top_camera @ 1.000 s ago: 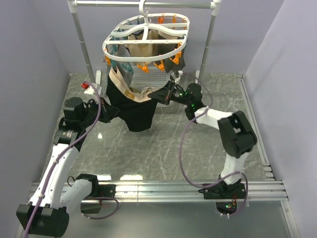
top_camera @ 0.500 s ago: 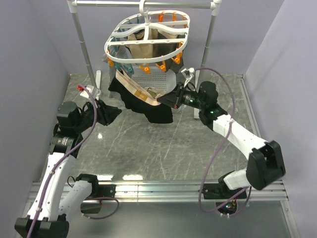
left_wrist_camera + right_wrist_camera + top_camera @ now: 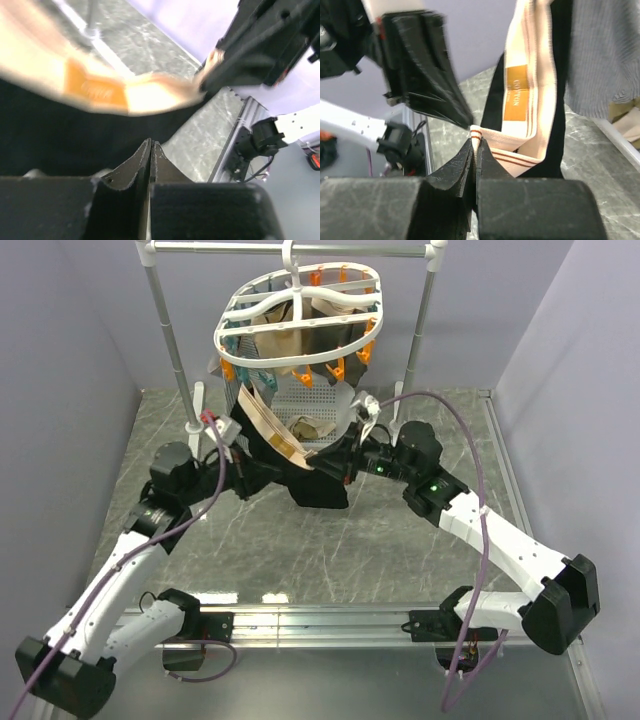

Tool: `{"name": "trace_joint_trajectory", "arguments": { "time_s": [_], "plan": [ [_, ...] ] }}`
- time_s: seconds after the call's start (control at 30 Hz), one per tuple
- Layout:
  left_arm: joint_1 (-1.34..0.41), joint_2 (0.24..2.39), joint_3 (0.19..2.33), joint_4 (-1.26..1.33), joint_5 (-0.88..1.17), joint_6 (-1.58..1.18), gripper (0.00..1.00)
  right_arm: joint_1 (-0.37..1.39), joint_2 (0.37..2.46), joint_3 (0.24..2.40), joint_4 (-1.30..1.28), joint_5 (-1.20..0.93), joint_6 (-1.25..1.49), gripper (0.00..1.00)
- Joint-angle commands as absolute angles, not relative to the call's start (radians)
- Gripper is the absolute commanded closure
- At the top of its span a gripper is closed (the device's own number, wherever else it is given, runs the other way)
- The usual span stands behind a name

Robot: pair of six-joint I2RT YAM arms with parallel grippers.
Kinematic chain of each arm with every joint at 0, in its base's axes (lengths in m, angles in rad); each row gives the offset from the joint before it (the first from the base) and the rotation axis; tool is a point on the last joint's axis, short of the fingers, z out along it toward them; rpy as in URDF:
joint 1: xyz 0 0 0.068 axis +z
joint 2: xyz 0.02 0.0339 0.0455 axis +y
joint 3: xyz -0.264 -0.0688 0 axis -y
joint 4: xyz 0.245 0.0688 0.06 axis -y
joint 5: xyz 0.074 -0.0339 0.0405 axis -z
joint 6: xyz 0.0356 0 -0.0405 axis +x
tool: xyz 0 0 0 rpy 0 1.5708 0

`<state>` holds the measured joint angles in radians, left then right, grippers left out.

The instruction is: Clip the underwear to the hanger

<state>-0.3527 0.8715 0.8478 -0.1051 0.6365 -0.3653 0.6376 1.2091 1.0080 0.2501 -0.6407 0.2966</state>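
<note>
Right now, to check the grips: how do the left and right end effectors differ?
The right end effector pinches the underwear by its beige waistband; the left end effector meets its black fabric, grip unclear. The right sits at the garment's right end, the left at its left. Both are shut.

Left gripper (image 3: 243,476), after swinging out to the left of the hanger (image 3: 300,315), is returning beneath it, fingers closing again at the black cloth of the underwear (image 3: 320,485). The right arm is folding more at the elbow. The waistband is rising steeply towards the hanger's left rim.
</note>
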Motion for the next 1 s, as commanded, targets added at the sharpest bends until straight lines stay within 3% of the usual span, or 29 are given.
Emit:
{"name": "trace_joint_trajectory", "arguments": {
  "time_s": [0.0, 0.13, 0.3, 0.4, 0.6, 0.8, 0.97],
  "plan": [
    [-0.42, 0.917, 0.857, 0.058, 0.533, -0.408, 0.93, 0.69, 1.161, 1.055, 0.218, -0.62, 0.169, 1.0],
    [-0.43, 0.992, 0.848, 0.119, 0.428, -0.439, 0.96, 0.748, 1.128, 1.072, 0.184, -0.637, 0.077, 1.0],
    [-0.43, 1.034, 0.844, 0.34, 0.481, -0.509, 0.95, 0.86, 1.144, 1.051, 0.106, -0.658, -0.055, 1.0],
    [-0.431, 1.051, 0.847, 0.357, 0.488, -0.531, 0.95, 0.941, 1.193, 1.064, 0.042, -0.631, -0.251, 1.0],
    [-0.43, 1.034, 0.831, 0.365, 0.505, -0.538, 0.95, 0.966, 1.258, 1.103, 0.011, -0.565, -0.294, 1.0],
    [-0.43, 0.99, 0.828, 0.289, 0.463, -0.489, 0.94, 0.945, 1.311, 1.058, 0.087, -0.349, -0.288, 1.0],
    [-0.396, 0.957, 0.839, 0.177, 0.455, -0.488, 0.83, 0.931, 1.413, 1.083, 0.106, -0.139, -0.275, 1.0]
  ]
}}
